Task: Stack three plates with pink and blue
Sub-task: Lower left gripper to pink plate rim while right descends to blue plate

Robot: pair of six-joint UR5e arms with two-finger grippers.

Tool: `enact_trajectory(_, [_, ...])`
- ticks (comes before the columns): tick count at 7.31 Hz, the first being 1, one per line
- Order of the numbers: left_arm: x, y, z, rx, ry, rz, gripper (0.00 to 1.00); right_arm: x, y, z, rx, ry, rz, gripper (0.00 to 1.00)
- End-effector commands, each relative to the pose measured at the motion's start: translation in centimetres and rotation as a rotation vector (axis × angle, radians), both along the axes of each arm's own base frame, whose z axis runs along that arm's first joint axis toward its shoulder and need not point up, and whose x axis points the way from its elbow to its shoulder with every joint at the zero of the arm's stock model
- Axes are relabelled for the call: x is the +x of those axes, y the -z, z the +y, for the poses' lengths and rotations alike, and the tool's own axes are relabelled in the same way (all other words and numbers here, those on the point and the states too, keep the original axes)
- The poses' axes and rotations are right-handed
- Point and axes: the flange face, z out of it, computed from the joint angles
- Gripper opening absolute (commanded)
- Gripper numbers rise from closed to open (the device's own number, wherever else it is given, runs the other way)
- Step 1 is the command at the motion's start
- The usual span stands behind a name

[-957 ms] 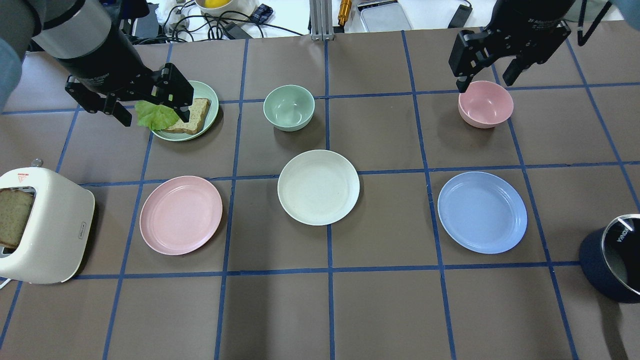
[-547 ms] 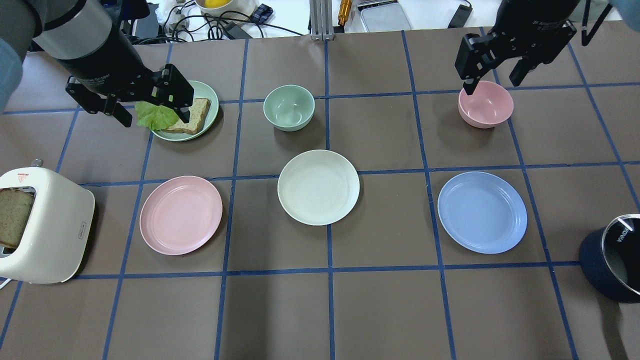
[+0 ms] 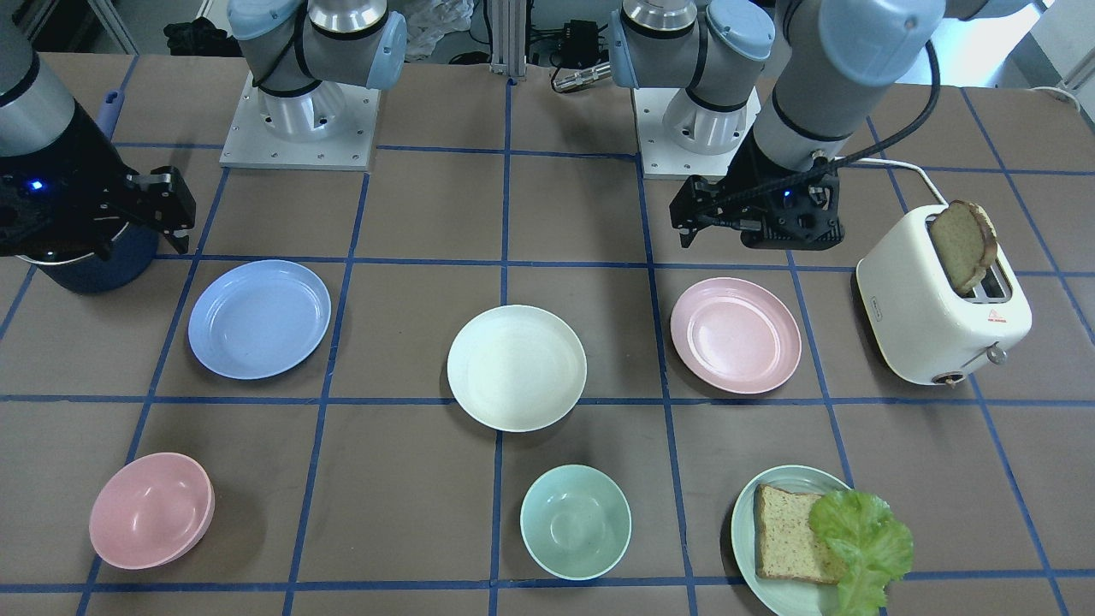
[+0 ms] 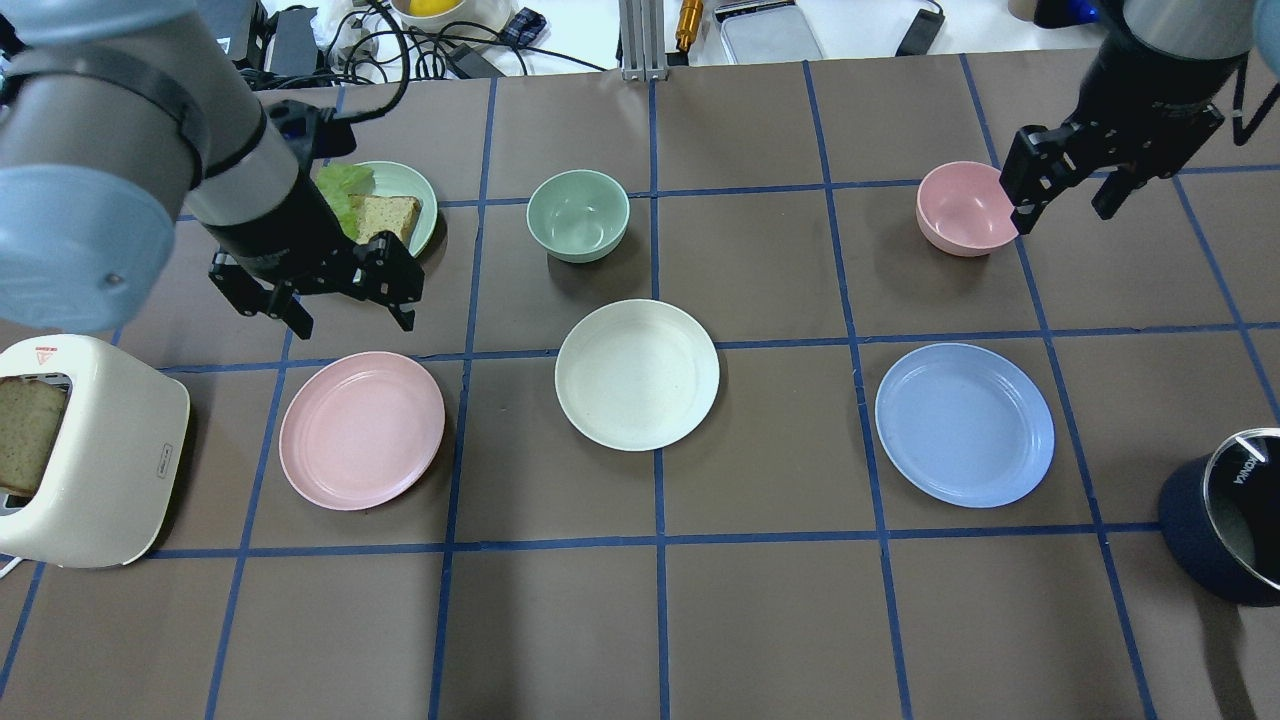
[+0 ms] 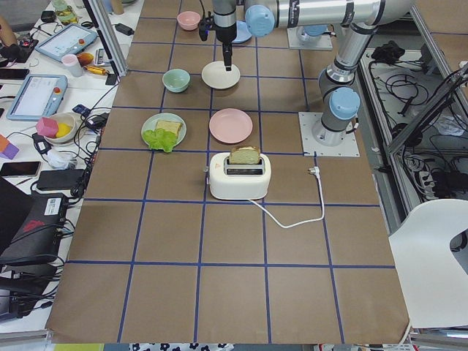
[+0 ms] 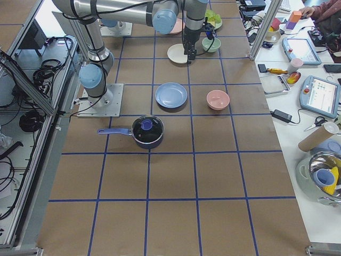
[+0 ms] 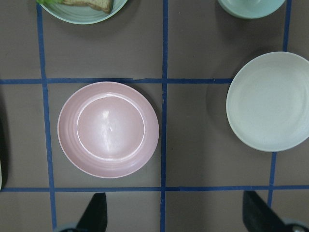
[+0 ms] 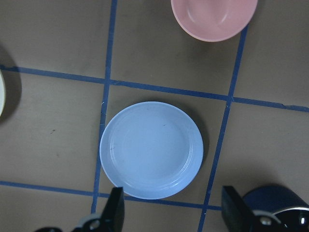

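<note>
The three plates lie apart in one row. The pink plate [image 4: 362, 430] is on the left, the cream-white plate [image 4: 637, 374] in the middle and the blue plate [image 4: 964, 424] on the right. My left gripper [image 4: 352, 320] is open and empty, high above the table by the pink plate's far edge. Its wrist view shows the pink plate [image 7: 108, 129] below and the white plate [image 7: 270, 101] to the right. My right gripper [image 4: 1060, 210] is open and empty, high up beside the pink bowl. Its wrist view shows the blue plate [image 8: 151, 150] beneath.
A pink bowl [image 4: 968, 208] and a green bowl [image 4: 578, 215] stand in the far row. A mint plate with bread and lettuce [image 4: 400, 200] sits behind my left arm. A toaster [image 4: 85, 450] stands far left and a dark pot [image 4: 1225, 515] far right.
My left gripper has moved from over the mint plate toward the pink plate. My right gripper has shifted right, past the pink bowl. Both stay open. The plates have not moved.
</note>
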Motion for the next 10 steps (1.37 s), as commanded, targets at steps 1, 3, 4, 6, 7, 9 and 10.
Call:
enact_trajectory(1, [0.0,9.6,2.7,-0.016,-0.001,-0.009,1.0,-4.3,4.5,0.4,-0.012,0.008,0.004,0.76])
enact_trajectory(3, [0.0,12.7,3.3,-0.038,-0.002,-0.01,1.0,-6.2,8.6,1.1,-0.068,0.013,0.023,0.76])
enact_trajectory(4, [0.0,14.4,3.0,-0.021,-0.008,-0.01,1.0,-6.3,10.7,1.7,-0.079,0.013,0.045,0.76])
enact_trajectory(6, [0.1,16.6,1.6,-0.037,-0.004,-0.01,1.0,-6.2,14.4,3.0,-0.099,0.016,0.052,0.75])
enact_trajectory(7, [0.1,18.0,1.4,-0.011,-0.013,-0.01,1.0,-6.0,15.9,3.4,-0.105,0.018,0.053,0.74])
enact_trajectory(9, [-0.1,19.8,1.2,0.027,-0.011,0.0,0.79,-6.2,18.8,3.4,-0.076,0.019,0.044,0.68])
enact_trajectory(10, [-0.1,20.1,1.2,0.029,0.012,0.002,0.19,-6.3,20.1,3.1,-0.072,0.02,0.041,0.66])
